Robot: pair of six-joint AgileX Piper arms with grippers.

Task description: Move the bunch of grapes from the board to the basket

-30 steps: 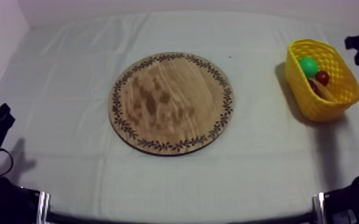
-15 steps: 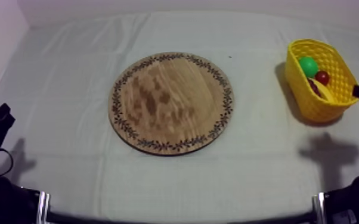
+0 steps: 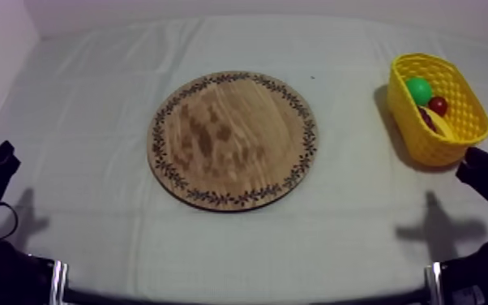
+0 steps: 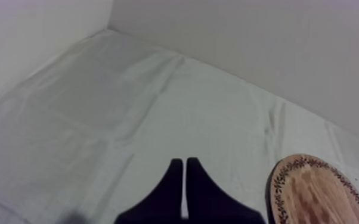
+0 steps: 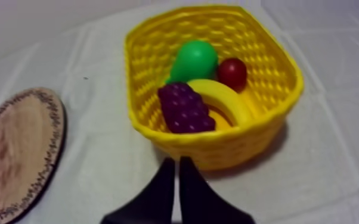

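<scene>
Grapes first: you'll find the bunch of grapes already inside the yellow basket, lying at the near wall, touching the banana, with the pear at its 12 o'clock and the small red fruit at about 1 o'clock. The wooden board is bare, and the basket sits well apart from it at roughly 3 o'clock on the table cloth. The placing looks done, so you probably have nothing left but parking the arms. If you do regrip, treat the grapes as a light toy, likely a stiff moulded cluster with a bumpy, rounded surface. That shape may roll or slip out of a shallow pinch, though it should not crush. The best hold is probably across the wide upper half of the bunch, fingers seated in the dips between berries and not on the narrow tip, and watch the banana pressed against its side. Fingers now: the right gripper has both fingers pressed together into a narrow wedge, with nothing between them. It hangs just outside the basket's near wall, not touching it as far as you can tell. The left gripper is also closed to a wedge, holding nothing, over bare cloth, with the board rim at about 3 o'clock of it.
</scene>
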